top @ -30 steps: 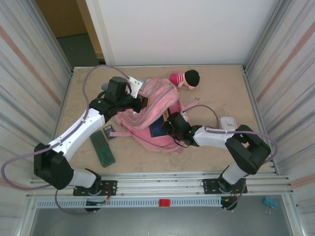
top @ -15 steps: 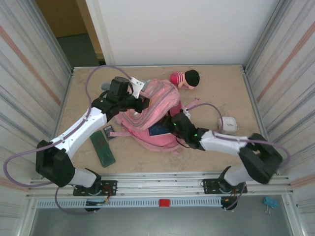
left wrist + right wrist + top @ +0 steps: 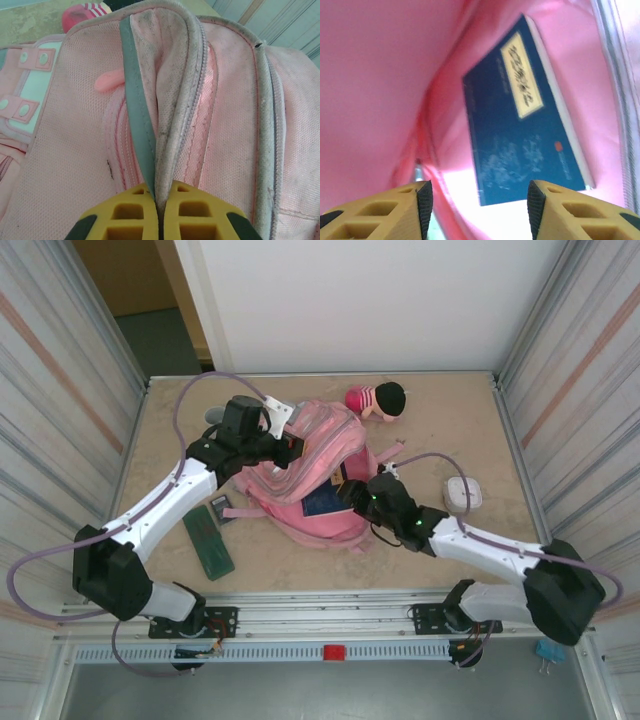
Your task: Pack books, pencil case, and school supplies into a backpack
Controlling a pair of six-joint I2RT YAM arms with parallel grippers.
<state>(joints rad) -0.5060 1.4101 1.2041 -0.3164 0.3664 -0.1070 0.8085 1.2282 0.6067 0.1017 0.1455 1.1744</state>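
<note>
The pink backpack (image 3: 305, 465) lies in the middle of the table with its main opening held up. My left gripper (image 3: 290, 448) is shut on the backpack's grey zipper rim (image 3: 172, 100), its yellow fingers (image 3: 125, 215) pinching the rim and a teal strip. A dark blue book (image 3: 525, 115) with a cream label lies inside against the pink lining, and its corner shows in the opening (image 3: 322, 503). My right gripper (image 3: 480, 205) is open at the mouth of the backpack (image 3: 352, 490), just short of the book, with nothing between its pads.
A long flat green item (image 3: 208, 540) and a small dark object (image 3: 221, 508) lie left of the backpack. A pink-and-black plush doll (image 3: 378, 400) sits at the back. A small white object (image 3: 462, 492) rests at the right. Metal walls close both sides.
The right arm has stretched out to the right and its gripper has drawn back slightly from the backpack's opening, leaving the book inside. The left gripper has kept its hold.
</note>
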